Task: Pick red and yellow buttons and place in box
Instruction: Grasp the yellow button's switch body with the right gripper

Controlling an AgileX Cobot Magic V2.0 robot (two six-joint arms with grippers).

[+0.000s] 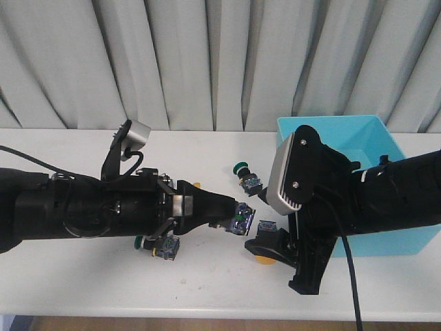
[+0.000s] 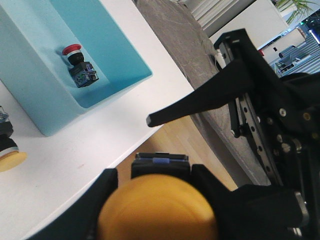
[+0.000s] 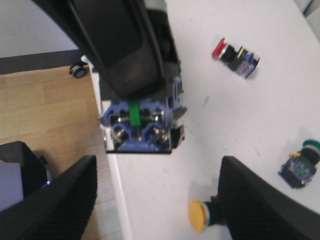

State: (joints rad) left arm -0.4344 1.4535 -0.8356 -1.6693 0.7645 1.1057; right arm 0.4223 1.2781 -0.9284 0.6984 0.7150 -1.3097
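While the left gripper [image 1: 238, 219] clamps a yellow button [image 2: 157, 210] just short of the box [image 1: 375, 148], the right gripper [image 3: 155, 200] hangs wide open above another yellow button [image 3: 200, 215] on the tabletop [image 1: 207, 283].

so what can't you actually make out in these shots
- Front view: the box interior, mostly hidden by the right arm.
- Front view: the yellow button under the right gripper, mostly covered.
- Left wrist view: the held yellow button is blurred and cut by the lower edge.
- Right wrist view: the yellow button, partly behind a finger.
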